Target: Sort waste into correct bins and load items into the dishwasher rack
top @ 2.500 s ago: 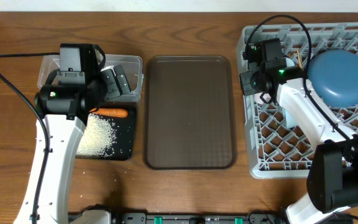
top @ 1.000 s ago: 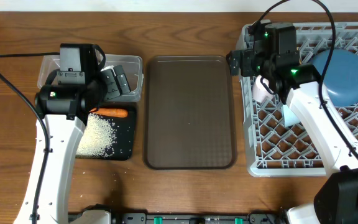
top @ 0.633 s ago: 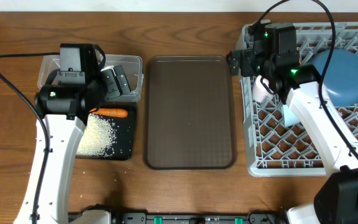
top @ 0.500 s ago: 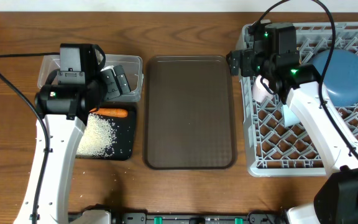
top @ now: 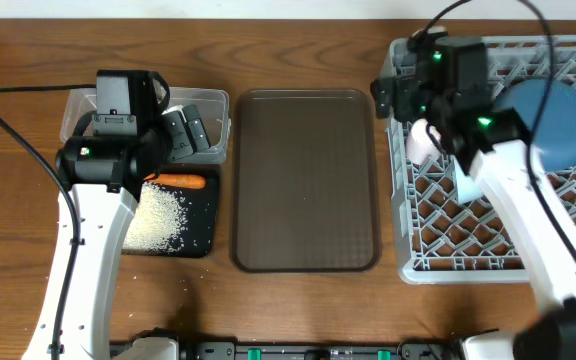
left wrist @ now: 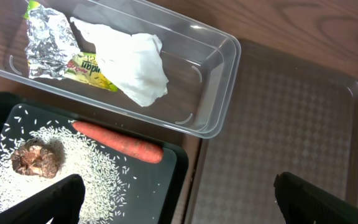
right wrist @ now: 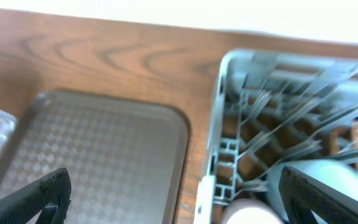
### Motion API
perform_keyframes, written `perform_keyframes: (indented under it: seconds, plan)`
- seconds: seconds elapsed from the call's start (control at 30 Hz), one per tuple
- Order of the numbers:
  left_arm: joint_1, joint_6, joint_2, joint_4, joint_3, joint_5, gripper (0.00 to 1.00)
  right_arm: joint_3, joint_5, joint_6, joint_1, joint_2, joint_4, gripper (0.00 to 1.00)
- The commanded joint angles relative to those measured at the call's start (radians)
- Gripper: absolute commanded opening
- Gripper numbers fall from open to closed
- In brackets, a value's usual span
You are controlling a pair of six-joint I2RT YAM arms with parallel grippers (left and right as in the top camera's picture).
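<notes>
The clear tub (left wrist: pixel 219 74) holds a silver foil wrapper (left wrist: pixel 45 40), a yellow-green packet (left wrist: pixel 92 65) and a crumpled white tissue (left wrist: pixel 132 62). In the black tray (left wrist: pixel 166 186) lie white rice (left wrist: pixel 98 171), a brown lump (left wrist: pixel 36 158) and an orange carrot (left wrist: pixel 120 142). My left gripper (left wrist: pixel 179 205) hangs open over the clear tub's right part, holding nothing. The grey rack (top: pixel 448 250) carries a dark-blue plate (top: pixel 558 120), a pink cup (top: pixel 421 143) and a light blue cup (top: pixel 465 187). My right gripper (top: pixel 386 98) is open and empty above the rack's far left corner (right wrist: pixel 219 68).
The brown serving tray (top: pixel 305 180) lies bare between the bins and the rack. The wooden table (top: pixel 183 285) in front of the black tray is bare. The right arm stretches across the rack, and its cable loops over the far edge.
The right arm has lifted from inside the rack to its far left corner and has just drifted a little to the right. The left arm has not moved.
</notes>
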Motion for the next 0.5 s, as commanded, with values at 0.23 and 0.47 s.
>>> perform_keyframes:
  seconds: [0.23, 0.47]
  plan:
    - [0.005, 0.010, 0.003, -0.003, 0.010, -0.002, 0.98, -0.164, 0.037, -0.016, -0.085, -0.392, 0.048, 0.99]
    - [0.005, 0.010, 0.003, -0.002, 0.010, -0.001, 0.98, -0.543, 0.031, 0.015, -0.130, -0.749, 0.242, 0.99]
